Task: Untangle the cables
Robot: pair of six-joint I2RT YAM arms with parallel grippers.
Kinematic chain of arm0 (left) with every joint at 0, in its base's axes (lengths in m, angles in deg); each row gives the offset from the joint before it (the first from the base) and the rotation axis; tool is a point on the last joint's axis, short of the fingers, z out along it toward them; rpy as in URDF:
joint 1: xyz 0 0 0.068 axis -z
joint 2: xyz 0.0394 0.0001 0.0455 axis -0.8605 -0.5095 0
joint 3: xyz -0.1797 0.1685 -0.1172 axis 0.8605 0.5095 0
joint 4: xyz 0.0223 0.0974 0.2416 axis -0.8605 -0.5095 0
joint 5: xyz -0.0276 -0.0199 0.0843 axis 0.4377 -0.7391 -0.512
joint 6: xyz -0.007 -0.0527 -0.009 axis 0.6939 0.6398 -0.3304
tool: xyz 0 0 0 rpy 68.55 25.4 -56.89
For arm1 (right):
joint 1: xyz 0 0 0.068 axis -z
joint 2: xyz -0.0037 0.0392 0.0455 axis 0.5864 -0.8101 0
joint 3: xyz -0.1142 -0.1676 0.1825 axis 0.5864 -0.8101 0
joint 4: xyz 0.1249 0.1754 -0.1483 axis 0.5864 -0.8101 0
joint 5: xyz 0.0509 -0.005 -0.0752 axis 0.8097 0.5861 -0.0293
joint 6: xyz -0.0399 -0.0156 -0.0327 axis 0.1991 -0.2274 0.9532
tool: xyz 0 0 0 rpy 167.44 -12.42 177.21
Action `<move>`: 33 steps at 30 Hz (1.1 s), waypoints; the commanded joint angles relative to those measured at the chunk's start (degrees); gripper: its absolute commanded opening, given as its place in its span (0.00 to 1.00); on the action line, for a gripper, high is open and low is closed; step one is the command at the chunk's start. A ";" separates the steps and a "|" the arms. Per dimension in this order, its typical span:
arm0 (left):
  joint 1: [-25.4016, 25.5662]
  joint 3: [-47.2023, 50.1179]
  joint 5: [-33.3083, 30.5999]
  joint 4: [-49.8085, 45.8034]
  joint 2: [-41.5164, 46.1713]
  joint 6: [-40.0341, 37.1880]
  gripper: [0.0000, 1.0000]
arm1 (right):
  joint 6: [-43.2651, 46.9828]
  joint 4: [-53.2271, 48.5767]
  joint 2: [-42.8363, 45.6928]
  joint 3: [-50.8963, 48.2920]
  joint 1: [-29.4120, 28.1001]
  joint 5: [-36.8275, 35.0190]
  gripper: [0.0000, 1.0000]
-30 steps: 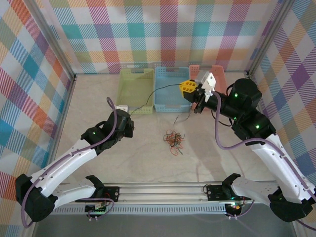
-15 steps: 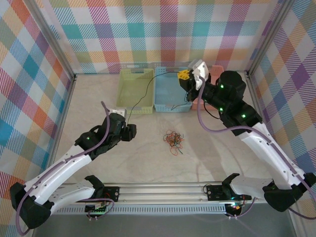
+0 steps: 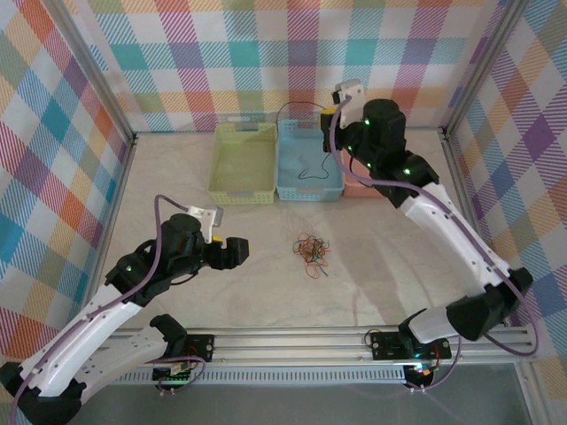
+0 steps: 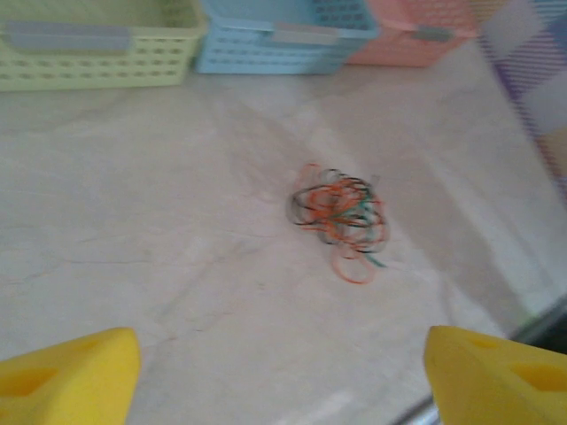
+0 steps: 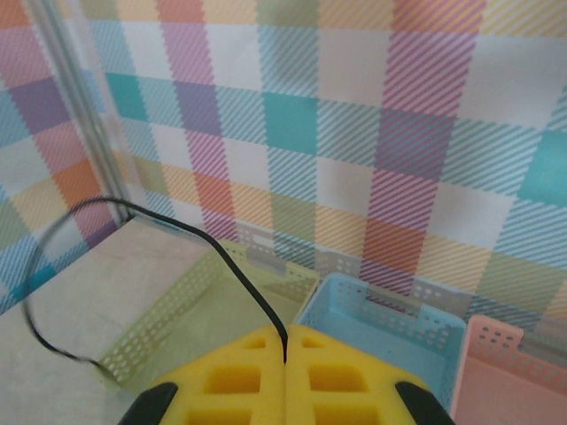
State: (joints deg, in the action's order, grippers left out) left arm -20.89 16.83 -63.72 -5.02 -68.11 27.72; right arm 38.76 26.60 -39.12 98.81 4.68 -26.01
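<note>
A small tangle of cables [image 3: 310, 250], orange-red, black and dark green, lies on the table between the arms. In the left wrist view the tangle [image 4: 341, 209] sits ahead of my left gripper [image 4: 282, 347], which is open with nothing between its yellow fingers [image 4: 71, 372]. From above, the left gripper [image 3: 236, 251] is left of the tangle. My right gripper [image 3: 331, 113] is raised over the blue basket's back edge, shut on a black cable [image 5: 221, 252]. That black cable [image 3: 292, 106] arcs left from the jaws, and a strand [image 3: 310, 172] lies in the blue basket.
Three baskets stand in a row at the back: green [image 3: 244, 162], blue [image 3: 292, 181] and pink [image 3: 354, 186], the pink partly behind the right arm. They also show as green [image 4: 97, 53], blue [image 4: 275, 44] and pink [image 4: 416, 40]. Checked walls enclose the table.
The left gripper has let go of the black cable's end and drawn back toward the near side. The right gripper has carried the cable down and back over the blue basket.
</note>
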 commanded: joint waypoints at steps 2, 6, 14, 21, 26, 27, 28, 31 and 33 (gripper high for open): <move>-0.33 -2.61 9.66 0.89 5.63 -0.34 0.89 | -6.06 -1.46 -3.37 1.76 1.92 -1.16 0.00; -0.38 -5.21 4.92 -4.50 7.82 -1.24 0.89 | -8.26 -1.00 -6.80 2.75 3.38 -0.90 0.00; -0.33 -3.25 -4.57 -8.86 8.34 -4.07 0.88 | -11.24 1.06 -14.23 5.92 6.32 -1.82 0.00; -0.33 -1.59 -6.04 -10.02 9.75 -4.23 0.88 | -14.69 1.66 -20.96 10.43 8.38 -1.11 0.00; -0.33 -1.32 -6.13 -10.10 9.70 -4.49 0.88 | -14.97 -1.16 -27.41 17.01 9.08 -3.03 0.00; -0.33 -1.32 -6.07 -10.19 9.72 -4.50 0.88 | -15.35 -1.66 -28.51 17.90 9.23 -3.72 0.00; -0.33 -1.31 -6.00 -10.18 9.81 -4.51 0.88 | -15.55 -1.74 -29.74 18.68 9.39 -4.02 0.00; -0.33 -1.21 -6.21 -10.14 10.08 -4.59 0.88 | -16.55 -2.75 -33.44 21.20 9.51 -5.09 0.00; -0.33 -1.07 -6.26 -10.15 10.22 -4.59 0.88 | -17.57 -3.22 -35.72 22.52 9.60 -5.49 0.00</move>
State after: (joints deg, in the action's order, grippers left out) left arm -20.89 15.08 -69.18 -14.83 -58.63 24.20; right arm 23.51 24.85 -72.21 118.72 13.83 -29.79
